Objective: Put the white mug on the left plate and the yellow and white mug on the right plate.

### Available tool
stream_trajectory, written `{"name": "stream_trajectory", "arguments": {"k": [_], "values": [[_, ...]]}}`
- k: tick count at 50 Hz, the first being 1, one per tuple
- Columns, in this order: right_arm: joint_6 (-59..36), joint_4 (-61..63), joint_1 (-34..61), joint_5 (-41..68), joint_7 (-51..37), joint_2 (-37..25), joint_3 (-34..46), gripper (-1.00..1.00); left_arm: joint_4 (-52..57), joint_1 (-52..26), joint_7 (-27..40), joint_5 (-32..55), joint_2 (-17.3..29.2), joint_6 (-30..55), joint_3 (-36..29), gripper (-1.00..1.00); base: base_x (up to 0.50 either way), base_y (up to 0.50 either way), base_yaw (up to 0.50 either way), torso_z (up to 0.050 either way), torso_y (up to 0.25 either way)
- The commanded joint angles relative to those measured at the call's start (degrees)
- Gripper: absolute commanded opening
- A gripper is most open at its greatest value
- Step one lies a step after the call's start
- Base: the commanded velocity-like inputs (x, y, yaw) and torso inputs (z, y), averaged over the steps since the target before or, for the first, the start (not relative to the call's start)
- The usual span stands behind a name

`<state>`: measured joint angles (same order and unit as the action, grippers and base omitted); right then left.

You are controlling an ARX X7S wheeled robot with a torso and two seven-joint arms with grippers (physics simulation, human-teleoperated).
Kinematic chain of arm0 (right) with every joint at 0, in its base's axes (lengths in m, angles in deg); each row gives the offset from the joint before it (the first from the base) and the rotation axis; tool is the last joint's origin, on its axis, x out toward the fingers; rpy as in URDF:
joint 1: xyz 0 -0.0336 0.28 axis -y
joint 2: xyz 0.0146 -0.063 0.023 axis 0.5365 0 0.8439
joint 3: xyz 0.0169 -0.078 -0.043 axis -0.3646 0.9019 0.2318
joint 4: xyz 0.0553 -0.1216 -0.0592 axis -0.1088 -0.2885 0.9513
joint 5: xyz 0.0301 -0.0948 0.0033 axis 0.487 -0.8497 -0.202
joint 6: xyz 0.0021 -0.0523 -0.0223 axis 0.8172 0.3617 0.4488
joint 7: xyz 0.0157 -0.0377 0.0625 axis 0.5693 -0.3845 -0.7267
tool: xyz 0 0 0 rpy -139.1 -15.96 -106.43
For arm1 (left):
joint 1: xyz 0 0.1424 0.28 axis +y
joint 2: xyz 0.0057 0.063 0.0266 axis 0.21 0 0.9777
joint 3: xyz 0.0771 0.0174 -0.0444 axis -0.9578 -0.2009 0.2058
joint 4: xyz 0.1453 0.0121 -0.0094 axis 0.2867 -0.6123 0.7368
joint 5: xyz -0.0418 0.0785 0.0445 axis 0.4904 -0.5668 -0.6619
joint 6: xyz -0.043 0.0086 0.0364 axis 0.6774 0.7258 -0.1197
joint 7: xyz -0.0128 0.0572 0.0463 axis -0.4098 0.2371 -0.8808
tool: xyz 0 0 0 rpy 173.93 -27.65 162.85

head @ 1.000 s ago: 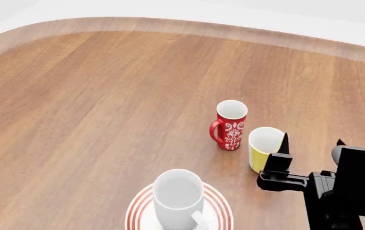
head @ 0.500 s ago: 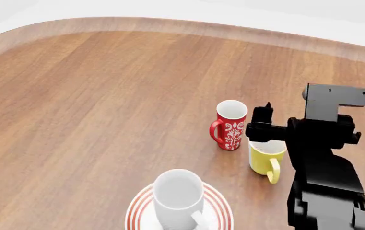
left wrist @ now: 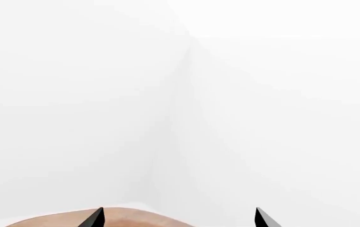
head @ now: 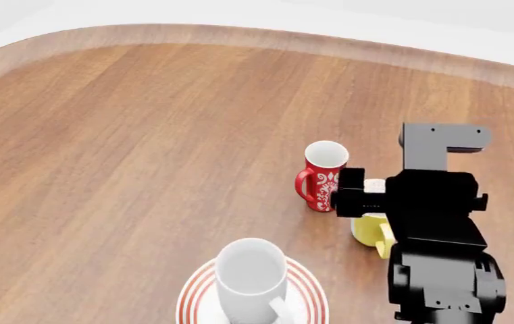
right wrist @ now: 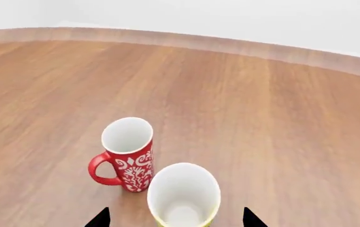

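Observation:
The white mug [head: 250,275] stands upright on a red-ringed plate [head: 194,297] at the near edge of the head view. The other plate is out of view. The yellow and white mug [head: 371,231] stands on the table, mostly hidden under my right gripper [head: 361,194]. In the right wrist view the mug [right wrist: 183,194] shows its white inside, between the two spread fingertips [right wrist: 100,219] of my right gripper [right wrist: 176,220], which is open and not touching it. My left gripper [left wrist: 180,219] is open and empty, facing white walls.
A red mug with a white floral pattern [head: 323,177] stands upright just left of and behind the yellow mug, close to my right gripper; it also shows in the right wrist view [right wrist: 128,154]. The wooden table's curved far edge [head: 238,37] runs across the back.
My right arm has swung from the near right of the yellow mug up and over it, then come down a little and leftward. The white mug and red mug have not moved.

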<state>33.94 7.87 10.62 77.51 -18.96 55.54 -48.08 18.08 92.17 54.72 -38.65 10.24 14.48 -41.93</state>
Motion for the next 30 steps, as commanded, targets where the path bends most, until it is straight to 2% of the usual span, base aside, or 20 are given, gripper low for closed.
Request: {"name": "stream_trajectory", "arguments": {"k": [1, 27, 30], "values": [[-2.7, -0.7, 0.0, -0.9, -1.4, -0.1, -0.9, 1.0, -0.1, 0.0, 0.2, 0.0, 0.1, -0.1, -0.2, 1.0, 0.0, 0.0, 0.0, 0.0, 0.0], [-5.4, -0.7, 0.3, -0.9, -1.8, -0.4, -2.0, 1.0, -0.2, 0.1, -0.3, -1.4, 0.9, -0.7, -0.9, 1.0, 0.0, 0.0, 0.0, 0.0, 0.0], [-5.4, -0.7, 0.3, -0.9, -1.7, -0.4, -2.2, 1.0, -0.3, 0.2, -0.1, -2.1, 1.1, -0.5, -1.0, 1.0, 0.0, 0.0, 0.0, 0.0, -0.201]]}}
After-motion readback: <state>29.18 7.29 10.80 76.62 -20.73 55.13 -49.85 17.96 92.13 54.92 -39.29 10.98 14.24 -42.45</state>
